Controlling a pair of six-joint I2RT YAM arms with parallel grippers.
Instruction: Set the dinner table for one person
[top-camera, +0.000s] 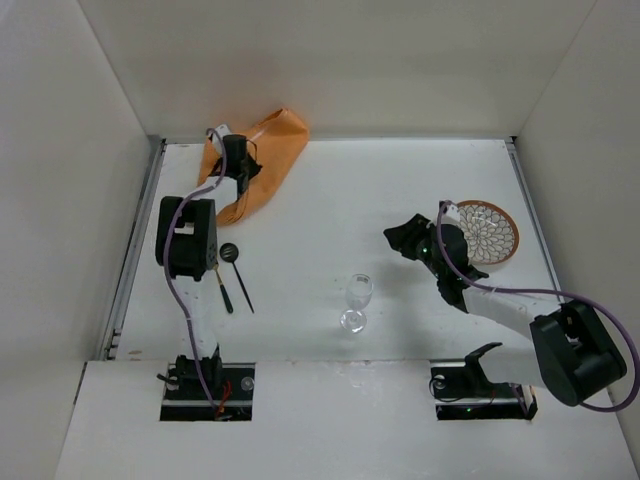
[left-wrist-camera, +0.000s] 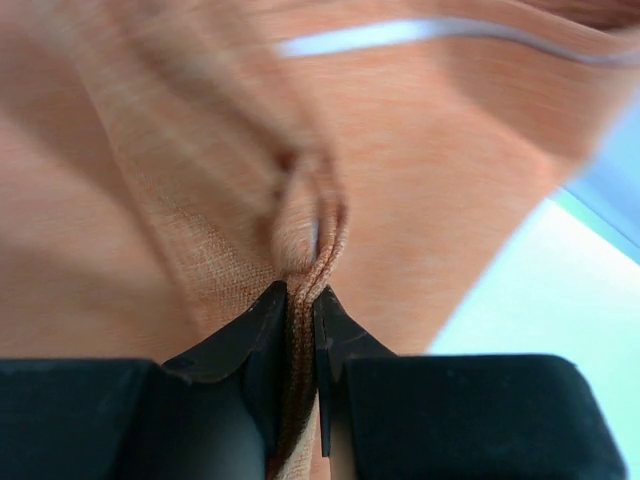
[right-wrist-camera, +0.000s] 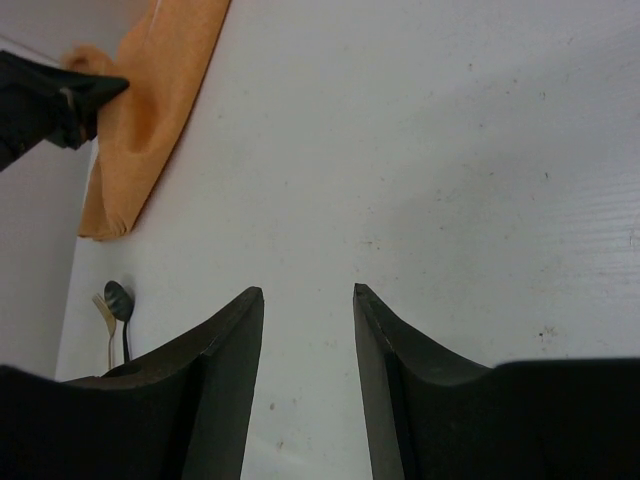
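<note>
The white dinner table (top-camera: 340, 200) fills the top view. My left gripper (top-camera: 240, 180) is shut on a fold of the orange cloth mat (top-camera: 268, 145) at the far left and holds it bunched and lifted; the pinched fold shows between the jaws in the left wrist view (left-wrist-camera: 300, 300). A black spoon (top-camera: 233, 262) and a second utensil (top-camera: 222, 290) lie near the left arm. A clear wine glass (top-camera: 357, 300) stands near the front middle. A round patterned plate (top-camera: 486, 232) lies at the right. My right gripper (top-camera: 395, 238) is open and empty, left of the plate, above bare table (right-wrist-camera: 420, 150).
Metal rails (top-camera: 135, 250) run along both side edges of the table. White walls enclose the back and sides. In the right wrist view the orange mat (right-wrist-camera: 150, 120), the left gripper's tip (right-wrist-camera: 60, 95) and the spoon (right-wrist-camera: 118, 300) show at the far left.
</note>
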